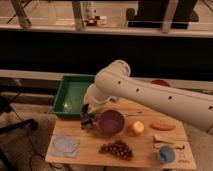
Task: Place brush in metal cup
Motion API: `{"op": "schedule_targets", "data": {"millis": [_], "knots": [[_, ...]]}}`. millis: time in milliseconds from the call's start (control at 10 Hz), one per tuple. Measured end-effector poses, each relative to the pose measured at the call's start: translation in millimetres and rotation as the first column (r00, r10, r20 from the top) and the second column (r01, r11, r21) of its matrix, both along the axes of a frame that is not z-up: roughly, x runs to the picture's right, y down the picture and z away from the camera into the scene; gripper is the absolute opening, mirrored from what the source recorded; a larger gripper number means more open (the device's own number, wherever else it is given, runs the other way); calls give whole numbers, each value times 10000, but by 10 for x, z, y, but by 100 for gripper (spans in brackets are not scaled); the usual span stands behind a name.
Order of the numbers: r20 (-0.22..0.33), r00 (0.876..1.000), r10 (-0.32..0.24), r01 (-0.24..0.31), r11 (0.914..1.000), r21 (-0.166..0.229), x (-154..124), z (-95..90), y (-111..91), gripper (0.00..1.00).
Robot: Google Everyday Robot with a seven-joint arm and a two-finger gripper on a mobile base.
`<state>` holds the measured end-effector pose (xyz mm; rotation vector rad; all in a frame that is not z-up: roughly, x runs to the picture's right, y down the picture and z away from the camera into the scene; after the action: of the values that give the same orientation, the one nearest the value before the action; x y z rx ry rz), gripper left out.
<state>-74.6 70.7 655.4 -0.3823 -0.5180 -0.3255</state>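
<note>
While the arm bends down to the wooden table (90, 149), I see the gripper (86, 115) just left of the purple bowl (111, 122), well above the tabletop. I cannot tell its grip or find the brush.

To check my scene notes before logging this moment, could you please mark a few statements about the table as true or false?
1. The gripper is at the left side of the purple bowl. True.
2. The green tray sits right of the carrot. False: it is at the far left, behind the gripper.
3. The grapes lie in front of the purple bowl. True.
4. The carrot lies inside the purple bowl. False: it lies on the table, right of the orange fruit.
5. The blue cloth is at the table's front left. True.
</note>
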Motion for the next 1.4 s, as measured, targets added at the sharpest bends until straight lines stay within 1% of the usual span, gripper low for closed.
{"op": "schedule_targets", "data": {"millis": [600, 1000, 1400], "knots": [[-38, 10000, 25, -25, 10000, -64, 11, 40, 27, 2], [-130, 9998, 137, -139, 9997, -185, 54, 99, 46, 2], [-136, 9998, 135, -138, 9997, -210, 65, 94, 50, 2]]}}
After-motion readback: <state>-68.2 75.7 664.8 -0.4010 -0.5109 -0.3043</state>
